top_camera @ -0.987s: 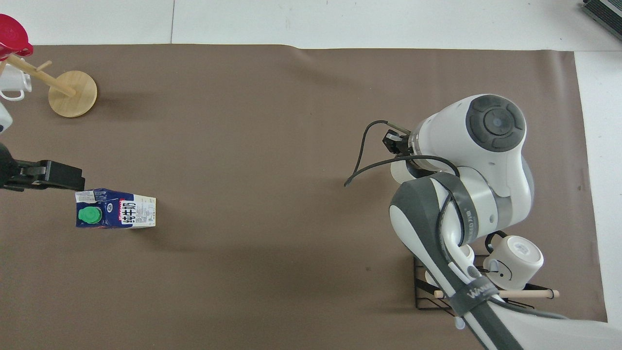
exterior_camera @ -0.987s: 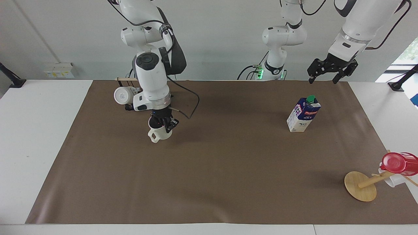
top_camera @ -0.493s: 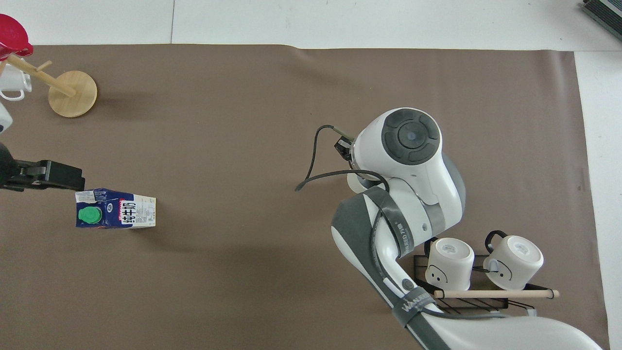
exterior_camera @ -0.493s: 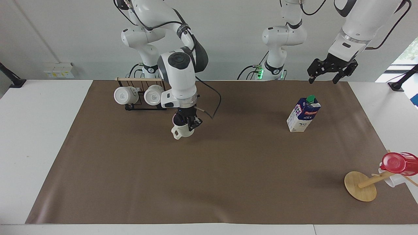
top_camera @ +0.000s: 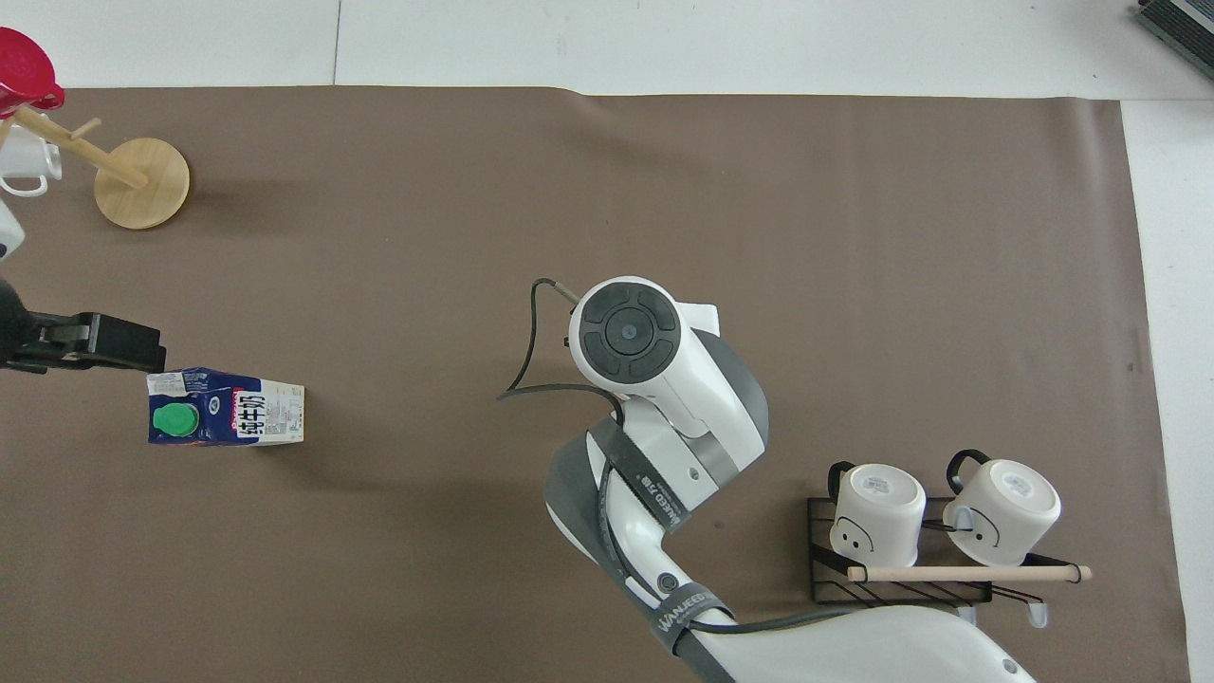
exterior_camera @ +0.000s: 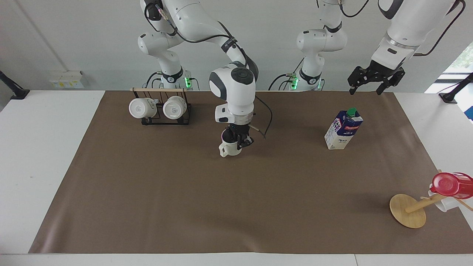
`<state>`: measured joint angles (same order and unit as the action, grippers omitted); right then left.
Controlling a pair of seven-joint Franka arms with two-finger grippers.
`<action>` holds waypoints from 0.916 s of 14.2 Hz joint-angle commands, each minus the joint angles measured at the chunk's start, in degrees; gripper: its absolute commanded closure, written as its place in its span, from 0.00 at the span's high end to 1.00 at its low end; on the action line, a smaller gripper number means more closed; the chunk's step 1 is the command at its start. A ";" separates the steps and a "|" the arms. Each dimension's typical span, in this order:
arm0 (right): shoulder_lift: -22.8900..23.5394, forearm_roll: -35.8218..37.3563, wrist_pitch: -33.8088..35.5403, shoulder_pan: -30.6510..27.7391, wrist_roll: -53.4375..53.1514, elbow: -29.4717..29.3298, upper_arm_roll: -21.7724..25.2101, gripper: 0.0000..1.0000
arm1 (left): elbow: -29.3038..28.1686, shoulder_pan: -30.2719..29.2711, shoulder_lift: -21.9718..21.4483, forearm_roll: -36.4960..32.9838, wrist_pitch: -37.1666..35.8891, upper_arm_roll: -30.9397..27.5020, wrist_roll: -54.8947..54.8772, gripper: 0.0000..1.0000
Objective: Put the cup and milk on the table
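My right gripper [exterior_camera: 236,140] is shut on the rim of the cream cup [exterior_camera: 228,148], handle pointing away from the robots. The cup hangs upright, low over the middle of the brown sheet of the table [exterior_camera: 236,207]; I cannot tell whether it touches. In the overhead view the right arm's wrist hides the cup. The blue-and-white milk carton [exterior_camera: 343,129] stands upright on the sheet toward the left arm's end, and also shows in the overhead view [top_camera: 228,408]. My left gripper [exterior_camera: 366,88] is open and empty, raised over the sheet's edge near the carton, and waits.
A black wire rack [exterior_camera: 160,118] with two white mugs stands on the sheet toward the right arm's end, nearer to the robots than the cup. A wooden mug tree [exterior_camera: 408,210] with a red cup [exterior_camera: 451,184] stands at the left arm's end.
My right arm has carried the cup sideways, from beside the rack to the middle of the table, toward the carton. The left arm and the carton have not moved.
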<state>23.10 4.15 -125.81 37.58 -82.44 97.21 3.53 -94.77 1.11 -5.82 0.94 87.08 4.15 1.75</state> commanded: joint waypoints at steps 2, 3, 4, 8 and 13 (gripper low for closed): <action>1.68 1.29 -1.45 1.08 -3.42 -1.32 0.16 0.00 | 0.82 -0.49 0.37 -0.59 -1.04 0.33 0.27 1.00; 2.56 1.73 -1.98 1.79 -4.22 -1.49 0.25 0.00 | 0.90 -0.49 0.37 -0.59 -0.95 0.33 0.27 1.00; 2.66 1.82 -2.33 1.71 -4.31 -1.41 0.16 0.00 | 0.82 -0.49 0.37 -0.59 -0.95 0.33 0.27 1.00; 2.57 1.82 -2.86 1.71 -4.40 -1.32 0.16 0.00 | 0.82 -0.49 0.37 -0.59 -1.04 0.33 0.27 1.00; 2.66 2.00 -4.97 1.53 -4.31 -0.70 0.16 0.00 | 0.82 -0.49 0.37 -0.59 -0.95 0.33 0.18 1.00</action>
<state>25.31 4.52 -129.44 39.29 -85.09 96.78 3.81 -94.77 1.11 -5.82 0.94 87.08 4.15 1.75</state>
